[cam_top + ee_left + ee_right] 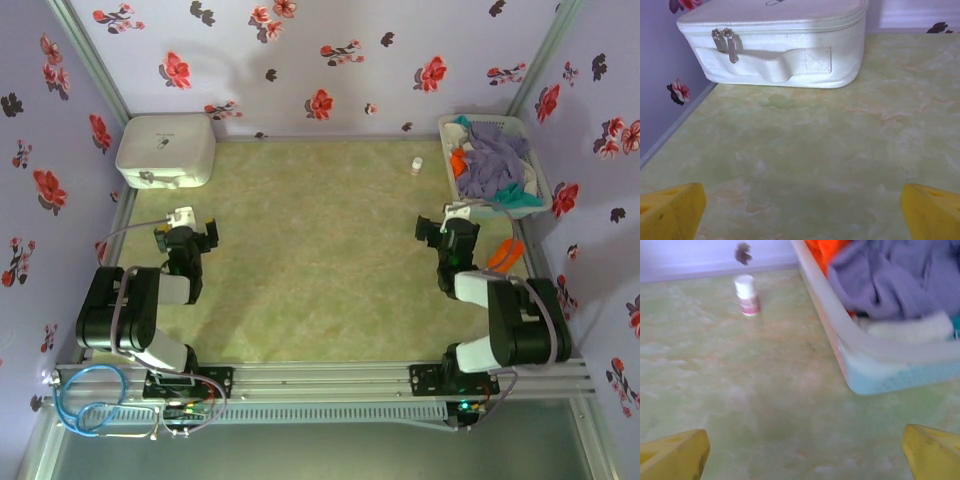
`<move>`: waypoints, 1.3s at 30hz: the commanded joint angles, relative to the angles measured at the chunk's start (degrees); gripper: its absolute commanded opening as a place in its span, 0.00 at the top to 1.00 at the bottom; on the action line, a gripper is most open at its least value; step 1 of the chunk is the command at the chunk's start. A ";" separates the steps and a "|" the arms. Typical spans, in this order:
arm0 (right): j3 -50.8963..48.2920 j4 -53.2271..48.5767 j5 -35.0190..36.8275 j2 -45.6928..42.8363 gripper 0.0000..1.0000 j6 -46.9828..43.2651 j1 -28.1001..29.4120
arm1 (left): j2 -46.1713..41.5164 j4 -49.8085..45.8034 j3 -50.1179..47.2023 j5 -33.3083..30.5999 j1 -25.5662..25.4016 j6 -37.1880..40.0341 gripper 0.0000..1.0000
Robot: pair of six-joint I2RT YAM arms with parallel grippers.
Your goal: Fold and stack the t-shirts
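Lavender, orange and teal t-shirts (490, 160) heaped unfolded in far-right basket (500, 211); left gripper (187, 233), right gripper (447, 225) both wide open, empty; first pick pending, likely the right's reach.

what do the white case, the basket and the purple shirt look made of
Case: likely coated fabric, slight sheen; stitched strap and zipper show. Basket: plastic, matte, with moulded lattice walls. Purple shirt: soft cloth, matte, lying in crumpled folds.

Basket (840, 325) at 2 o'clock holds purple shirt (900, 275) and orange shirt (827, 250); bottle (747, 295) at 11; right gripper (805, 454) fingers (675, 455) spread, 7 and 5.
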 commanded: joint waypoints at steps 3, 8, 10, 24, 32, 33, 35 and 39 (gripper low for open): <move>5.44 -14.22 0.55 -9.04 0.01 0.49 1.44 | -1.24 5.03 -1.56 -2.66 -0.70 1.96 0.00; 10.45 -23.41 4.23 -12.48 0.01 4.30 1.44 | -6.22 -1.03 -0.01 -4.23 -2.69 4.38 0.00; 14.51 -28.85 7.07 -11.97 0.01 7.91 1.44 | -10.42 -8.95 2.96 -5.02 -3.76 5.46 0.00; 51.48 -66.23 3.27 3.51 0.01 24.88 -4.84 | -19.39 -67.84 30.50 0.48 -6.32 -16.76 0.11; 59.47 -68.44 -7.54 15.55 0.02 28.22 -12.51 | -20.23 -82.25 35.99 12.09 -8.75 -19.66 0.24; 60.04 -68.21 -8.40 17.04 0.04 28.22 -13.10 | -20.62 -83.05 35.77 12.64 -9.32 -19.93 0.25; 60.93 -68.09 -9.79 19.37 0.11 28.26 -14.16 | -21.35 -84.04 34.99 13.72 -10.14 -20.51 0.29; 62.67 -68.16 -12.17 23.73 0.28 27.91 -15.08 | -23.20 -84.21 32.03 14.41 -12.23 -22.02 0.33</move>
